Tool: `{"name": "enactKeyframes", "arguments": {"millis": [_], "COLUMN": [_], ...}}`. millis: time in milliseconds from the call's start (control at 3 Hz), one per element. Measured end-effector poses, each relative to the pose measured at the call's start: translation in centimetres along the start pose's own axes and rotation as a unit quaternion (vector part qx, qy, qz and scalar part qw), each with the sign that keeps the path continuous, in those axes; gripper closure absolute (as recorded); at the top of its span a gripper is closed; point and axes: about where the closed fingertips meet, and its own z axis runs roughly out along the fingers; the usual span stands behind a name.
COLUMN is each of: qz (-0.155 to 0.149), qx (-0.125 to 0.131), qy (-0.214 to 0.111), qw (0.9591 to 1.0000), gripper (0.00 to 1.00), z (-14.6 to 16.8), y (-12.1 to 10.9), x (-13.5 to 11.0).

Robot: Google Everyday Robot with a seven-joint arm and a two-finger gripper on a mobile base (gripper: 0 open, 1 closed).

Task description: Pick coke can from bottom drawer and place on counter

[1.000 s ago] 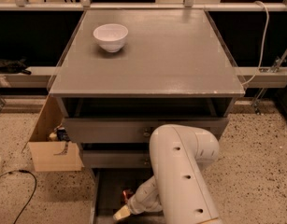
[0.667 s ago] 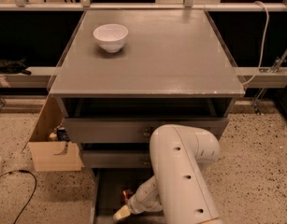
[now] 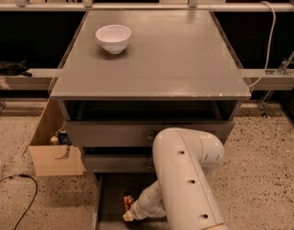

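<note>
The white arm (image 3: 185, 176) reaches down into the bottom drawer (image 3: 109, 202), where the gripper (image 3: 128, 216) sits low near the floor. The coke can (image 3: 129, 201) is right beside the gripper, inside the drawer. Whether the gripper is spread or pinching cannot be told. The counter (image 3: 175, 56) is high above it, with a white bowl (image 3: 113, 37) on top.

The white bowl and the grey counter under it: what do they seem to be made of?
The white bowl: probably glazed ceramic or plastic; smooth, evenly white, faint sheen. The counter: likely painted wood or laminate; slightly glossy grey, front edge worn pale. The end effector is low in the bottom drawer, by the red coke can.
</note>
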Motion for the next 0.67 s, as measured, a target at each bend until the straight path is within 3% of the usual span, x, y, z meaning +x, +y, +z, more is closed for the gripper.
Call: {"name": "enactKeyframes", "arguments": {"millis": [333, 667], "qz": [0.0, 0.0], "qx": [0.0, 0.0], "qy": [0.0, 0.0], "qw": [1.0, 1.0], "gripper": [0.68, 0.91], "z": [0.0, 0.0], "y": [0.0, 0.0], "x": [0.0, 0.0]}}
